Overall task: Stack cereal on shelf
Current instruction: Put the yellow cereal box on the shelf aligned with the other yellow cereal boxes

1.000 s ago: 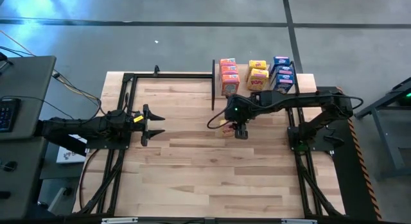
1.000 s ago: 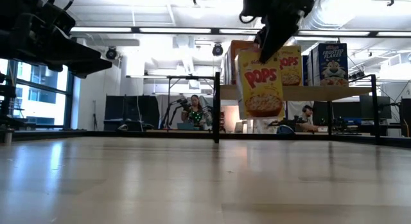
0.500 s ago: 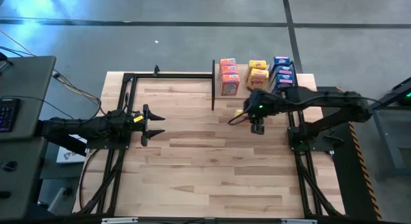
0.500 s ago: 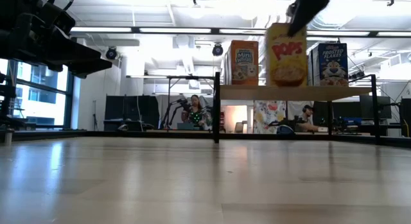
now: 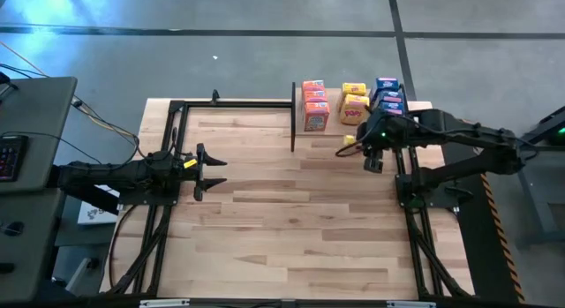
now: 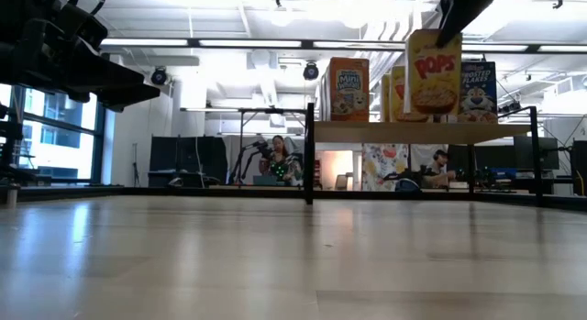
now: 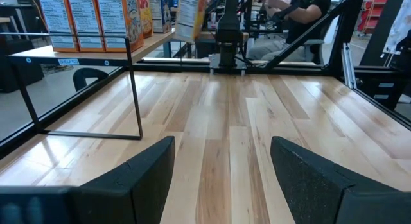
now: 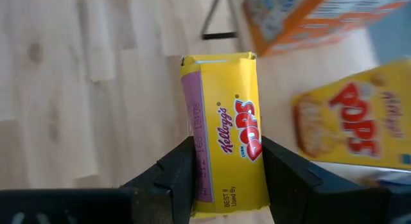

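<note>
The shelf (image 5: 418,108) (image 6: 367,132) stands at the table's far right on black posts. On it stand orange cereal boxes (image 5: 314,105) (image 6: 348,89), yellow ones (image 5: 355,103) and blue ones (image 5: 388,100) (image 6: 477,91). My right gripper (image 5: 372,160) (image 8: 228,166) is shut on another yellow cereal box (image 5: 350,140) (image 6: 434,72), just near of the shelf's front edge. My left gripper (image 5: 212,169) (image 7: 221,172) waits open at the table's left side, with nothing between its fingers. My right gripper pinches the yellow box between its two fingers (image 8: 176,176) at the box's upper end (image 8: 225,185), on two opposite faces. The fingers slant down from above. The box hangs upright below them, lifted clear, its lower edge (image 6: 431,116) about level with the shelf's top.
A thin black post (image 5: 293,123) (image 6: 310,155) marks the shelf's left end. Black frame rails (image 5: 172,149) run along the table's left and right sides. The wide plank tabletop (image 5: 291,220) lies between the arms. A person (image 6: 280,164) sits in the room behind.
My right gripper has gone up and toward the table's right and far edges, toward the shelf, staying shut on the yellow box. The box has risen from below the shelf board's height to level with it, and it has gone from tilted to upright.
</note>
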Available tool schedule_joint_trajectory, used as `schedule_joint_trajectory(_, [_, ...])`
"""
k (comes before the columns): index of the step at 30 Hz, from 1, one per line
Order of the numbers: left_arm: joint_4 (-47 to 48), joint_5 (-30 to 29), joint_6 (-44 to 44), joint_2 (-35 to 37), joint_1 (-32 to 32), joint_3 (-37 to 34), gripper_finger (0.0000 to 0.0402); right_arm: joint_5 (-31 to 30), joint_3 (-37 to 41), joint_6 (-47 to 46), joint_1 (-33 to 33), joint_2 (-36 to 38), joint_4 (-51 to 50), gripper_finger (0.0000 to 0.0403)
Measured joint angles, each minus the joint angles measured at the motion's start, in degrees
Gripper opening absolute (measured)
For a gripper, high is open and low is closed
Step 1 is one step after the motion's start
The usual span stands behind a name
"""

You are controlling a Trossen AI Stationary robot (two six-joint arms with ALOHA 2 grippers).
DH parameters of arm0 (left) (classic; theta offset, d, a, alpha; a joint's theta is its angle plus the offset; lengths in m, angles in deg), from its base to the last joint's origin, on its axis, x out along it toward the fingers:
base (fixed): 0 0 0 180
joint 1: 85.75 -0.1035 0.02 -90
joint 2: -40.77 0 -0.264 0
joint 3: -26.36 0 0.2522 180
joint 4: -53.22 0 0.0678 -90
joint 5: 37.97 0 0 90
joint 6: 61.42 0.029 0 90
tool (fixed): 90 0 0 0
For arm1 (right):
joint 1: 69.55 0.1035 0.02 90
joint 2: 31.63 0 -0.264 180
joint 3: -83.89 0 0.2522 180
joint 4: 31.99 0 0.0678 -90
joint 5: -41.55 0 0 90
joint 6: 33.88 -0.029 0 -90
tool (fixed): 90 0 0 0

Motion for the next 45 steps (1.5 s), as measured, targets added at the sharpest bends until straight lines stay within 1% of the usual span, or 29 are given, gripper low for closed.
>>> schedule_joint_trajectory(3, [0.0, 0.0, 0.0, 0.0, 0.0, 0.0, 0.0248, -1.9, 0.0, 3.2, -2.3, 0.1, 0.1, 0.0146])
schedule_joint_trajectory(10, [0.0, 0.0, 0.0, 0.0, 0.0, 0.0, 0.0248, -1.6, 0.0, 9.6, -7.4, -0.1, 2.0, 0.0146])
schedule_joint_trajectory(23, [0.0, 0.0, 0.0, 0.0, 0.0, 0.0, 0.0248, -1.7, 0.0, 18.0, -11.6, -0.1, 4.1, 0.0146])
schedule_joint_trajectory(32, [0.0, 0.0, 0.0, 0.0, 0.0, 0.0, 0.0248, -1.9, 0.0, 21.0, -12.3, -0.5, 6.0, 0.0146])
schedule_joint_trajectory(39, [0.0, 0.0, 0.0, 0.0, 0.0, 0.0, 0.0248, -0.5, 0.0, 21.1, -14.4, -1.9, 6.3, 0.0146])
schedule_joint_trajectory(45, [0.0, 0.0, 0.0, 0.0, 0.0, 0.0, 0.0248, 0.0, 0.0, 21.1, -14.7, -1.9, 6.4, 0.0146])
